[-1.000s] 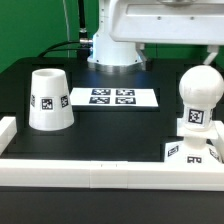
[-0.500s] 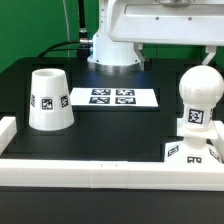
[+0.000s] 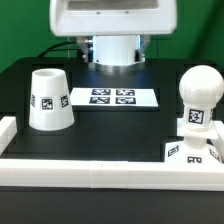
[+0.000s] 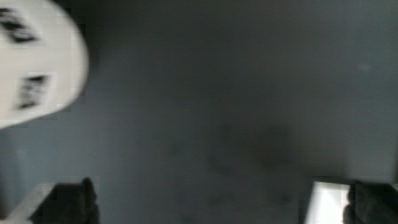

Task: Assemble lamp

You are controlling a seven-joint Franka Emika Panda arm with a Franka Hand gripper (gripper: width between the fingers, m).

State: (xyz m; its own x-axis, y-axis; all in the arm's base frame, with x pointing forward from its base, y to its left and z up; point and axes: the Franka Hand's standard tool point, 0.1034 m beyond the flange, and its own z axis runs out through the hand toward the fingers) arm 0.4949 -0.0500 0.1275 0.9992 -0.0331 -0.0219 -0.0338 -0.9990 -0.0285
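The white cone shade stands wide end down at the exterior view's left. The rounded bulb stands upright on the low base at the exterior view's right, by the front rail. The arm's white hand hangs high over the back middle, and its fingers partly show below it. In the wrist view my gripper is open, its dark fingertips far apart with dark table and a white strip between them. A blurred white rounded part with tags shows at the edge; I cannot tell which part it is.
The marker board lies flat in the middle of the black table, in front of the arm's base. White border rails run along the front and the left side.
The arm's hand has swung from the upper right to the upper middle of the exterior view. The shade, bulb and base have not moved.
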